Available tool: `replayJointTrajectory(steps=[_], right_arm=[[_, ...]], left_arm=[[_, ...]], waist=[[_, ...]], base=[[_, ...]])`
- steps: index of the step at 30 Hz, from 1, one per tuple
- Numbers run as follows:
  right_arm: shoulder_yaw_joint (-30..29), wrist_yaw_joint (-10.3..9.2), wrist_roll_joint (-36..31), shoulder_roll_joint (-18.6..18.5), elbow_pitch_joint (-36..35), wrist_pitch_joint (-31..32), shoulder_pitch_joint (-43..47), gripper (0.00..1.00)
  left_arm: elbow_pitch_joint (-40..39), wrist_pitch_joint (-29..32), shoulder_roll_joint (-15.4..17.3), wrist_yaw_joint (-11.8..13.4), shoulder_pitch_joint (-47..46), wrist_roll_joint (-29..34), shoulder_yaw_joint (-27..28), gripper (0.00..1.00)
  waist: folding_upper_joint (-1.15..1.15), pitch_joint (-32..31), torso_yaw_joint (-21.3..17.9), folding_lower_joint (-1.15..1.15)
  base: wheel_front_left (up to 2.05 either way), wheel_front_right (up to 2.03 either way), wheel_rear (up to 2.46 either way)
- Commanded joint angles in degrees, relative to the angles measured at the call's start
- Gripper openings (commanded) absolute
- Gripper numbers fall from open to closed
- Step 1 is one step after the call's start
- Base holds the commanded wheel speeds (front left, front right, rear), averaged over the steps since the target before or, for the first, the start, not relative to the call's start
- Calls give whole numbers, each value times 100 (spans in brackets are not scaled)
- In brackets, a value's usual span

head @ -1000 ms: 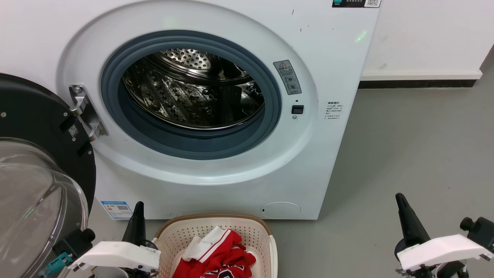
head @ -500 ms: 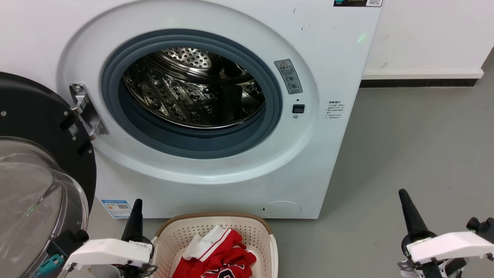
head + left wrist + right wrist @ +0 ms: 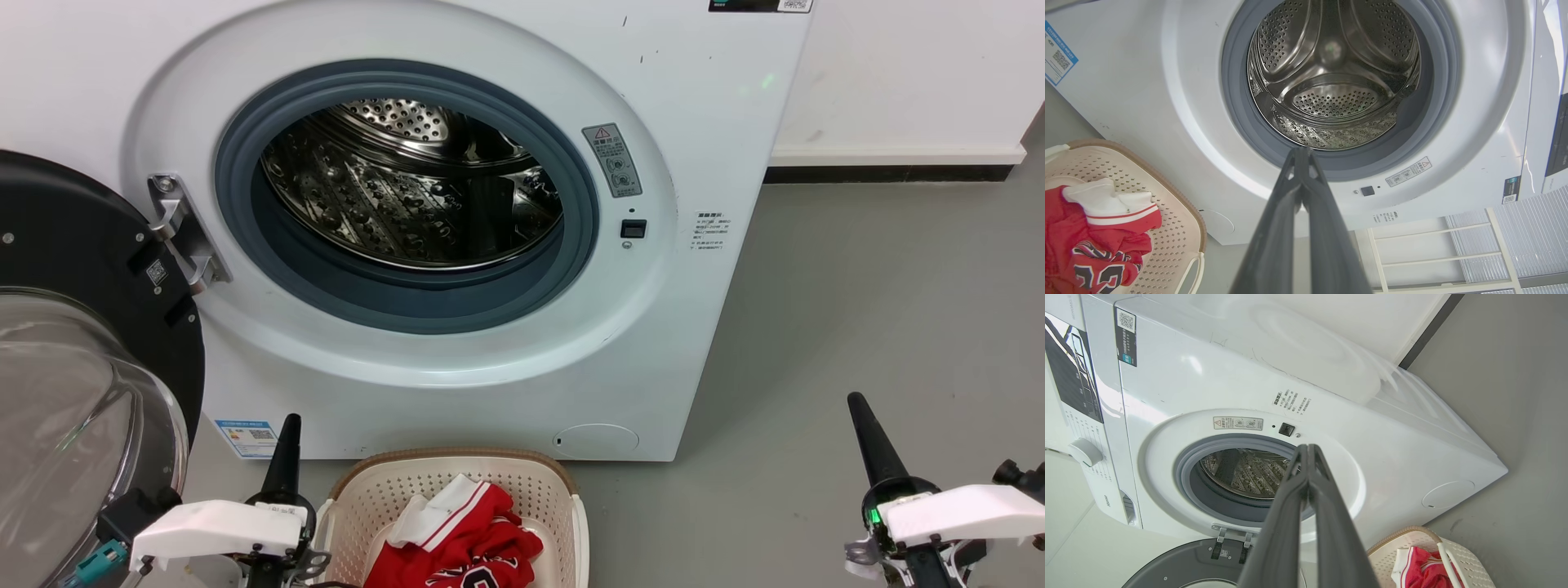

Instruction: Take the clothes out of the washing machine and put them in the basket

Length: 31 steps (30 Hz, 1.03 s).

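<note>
Lying crumpled in a perforated plastic basket [image 3: 449,454] just right of the left gripper [image 3: 291,419], red clothes [image 3: 465,543], right gripper [image 3: 856,400] well apart, both with 2 fingers pressed together, empty, round steel drum [image 3: 408,188] ahead

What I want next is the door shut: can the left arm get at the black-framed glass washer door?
Probably yes. The left gripper is closed and empty, and the open black-framed glass door stands close on its left with nothing between.

Your left gripper [image 3: 291,423] and right gripper [image 3: 857,402] both point forward, each with its 2 fingers [image 3: 1327,245] pressed together, white wrists [image 3: 216,527] just behind.
</note>
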Motion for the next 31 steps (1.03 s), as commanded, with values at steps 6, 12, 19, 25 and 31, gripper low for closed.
replayJointTrajectory(steps=[6, 12, 19, 25, 31], right_arm=[[-50, 1, 492, -30, 24, 60, -181, 0], [-79, 1, 822, -27, 61, 109, -220, 0], [-109, 1, 1185, -22, 99, 162, -274, 0], [-138, 1, 1484, -18, 131, 211, -292, 0], [-161, 1, 1767, -13, 162, 249, -326, 0]], left_arm=[[-61, 127, 0, -51, -165, -480, 62, 0], [-61, 199, -2, -64, -169, -801, 88, 0], [-61, 292, -5, -86, -190, -1163, 113, 0], [-59, 361, -7, -107, -211, -1452, 137, 0], [-59, 435, -9, -117, -225, -1732, 162, 0]], waist=[[0, 11, 7, -1], [0, 20, 13, -1], [0, 31, 20, -1], [0, 40, 26, -1], [0, 49, 32, -1]], base=[[0, 0, 0], [0, 0, 0], [0, 0, 0], [0, 0, 0], [0, 0, 0]])
